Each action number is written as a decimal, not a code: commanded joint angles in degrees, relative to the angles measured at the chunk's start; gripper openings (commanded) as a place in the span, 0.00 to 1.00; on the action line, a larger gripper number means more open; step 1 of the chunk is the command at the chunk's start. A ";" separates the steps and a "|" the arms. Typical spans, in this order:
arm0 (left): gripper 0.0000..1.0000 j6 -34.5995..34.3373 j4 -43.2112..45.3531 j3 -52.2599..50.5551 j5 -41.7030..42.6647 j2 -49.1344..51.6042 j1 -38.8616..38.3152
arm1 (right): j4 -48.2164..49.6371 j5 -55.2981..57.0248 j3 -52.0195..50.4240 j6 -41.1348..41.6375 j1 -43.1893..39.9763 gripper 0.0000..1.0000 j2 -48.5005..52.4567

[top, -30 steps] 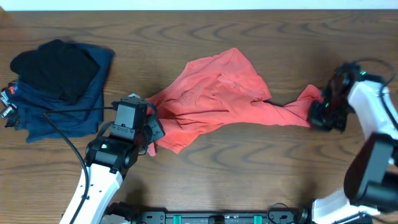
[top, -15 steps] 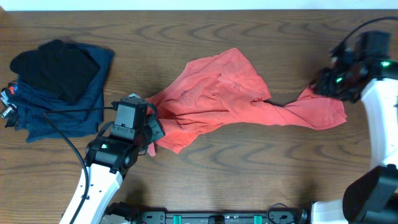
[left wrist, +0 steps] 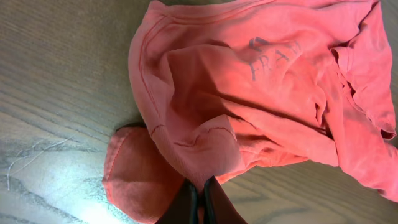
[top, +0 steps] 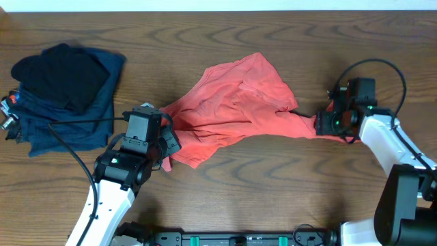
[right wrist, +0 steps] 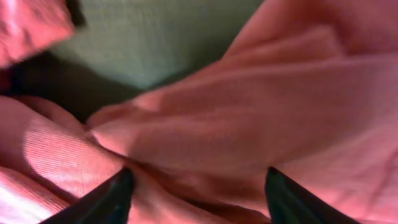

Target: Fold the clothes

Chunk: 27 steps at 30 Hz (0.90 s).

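The shirt (top: 235, 109) is lying crumpled mid-table, no fold yet showing; the job appears to be under way. The left gripper (left wrist: 199, 198) is pinching one edge, jaws pressed together; the right gripper (right wrist: 196, 186) is coming down over the opposite end, jaws spread. The wooden table (top: 273, 198) is also bearing a navy pile (top: 82, 126) under a black garment (top: 61, 75).
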 commanded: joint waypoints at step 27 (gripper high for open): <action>0.06 0.81 -0.22 0.13 -0.72 0.11 0.20 | -32.15 -0.26 30.93 3.82 0.87 0.01 -13.27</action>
